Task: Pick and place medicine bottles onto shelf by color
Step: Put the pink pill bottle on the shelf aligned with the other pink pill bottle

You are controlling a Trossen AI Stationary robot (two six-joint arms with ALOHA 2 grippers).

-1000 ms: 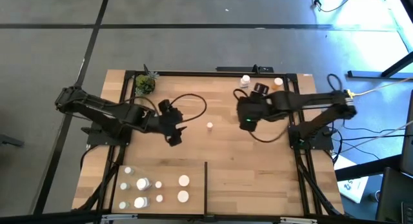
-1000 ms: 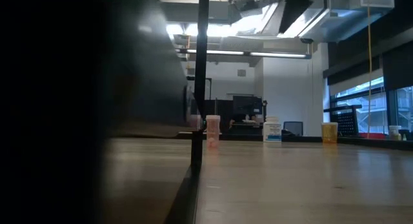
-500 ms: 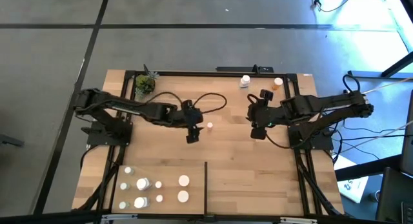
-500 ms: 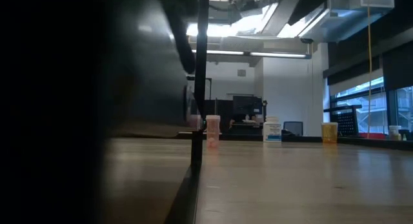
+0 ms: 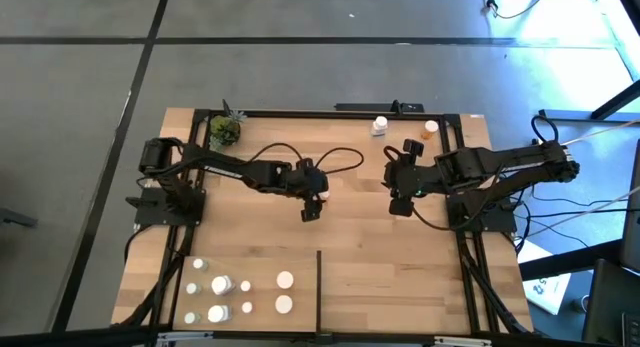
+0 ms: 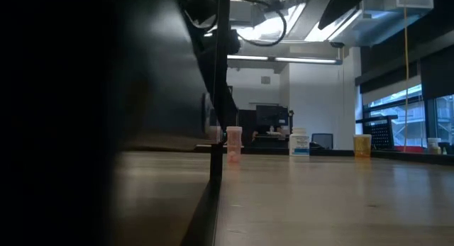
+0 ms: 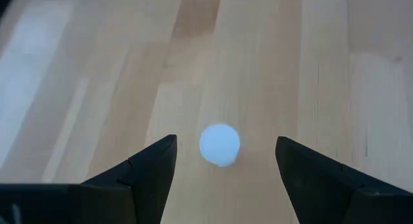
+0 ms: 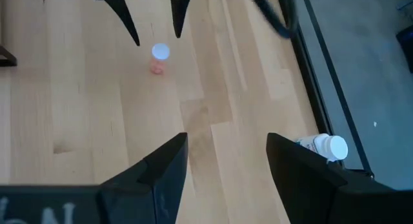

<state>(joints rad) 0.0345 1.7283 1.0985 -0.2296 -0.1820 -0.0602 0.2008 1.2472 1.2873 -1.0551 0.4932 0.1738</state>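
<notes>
While the left hand [image 7: 224,161] hangs spread wide over the bench [image 5: 380,257], a pink bottle [image 7: 219,144] with a white cap stands between its fingers [image 7: 150,169], touched by neither. This looks like the reach-to-grasp step: next the hand should drop lower and close squarely on the bottle, then carry it to the shelf section for its colour. Sorted bottles [image 5: 222,285] stand well apart from that hand. Well off from the bottle, the right hand [image 8: 226,159] waits, fingers apart, empty.
</notes>
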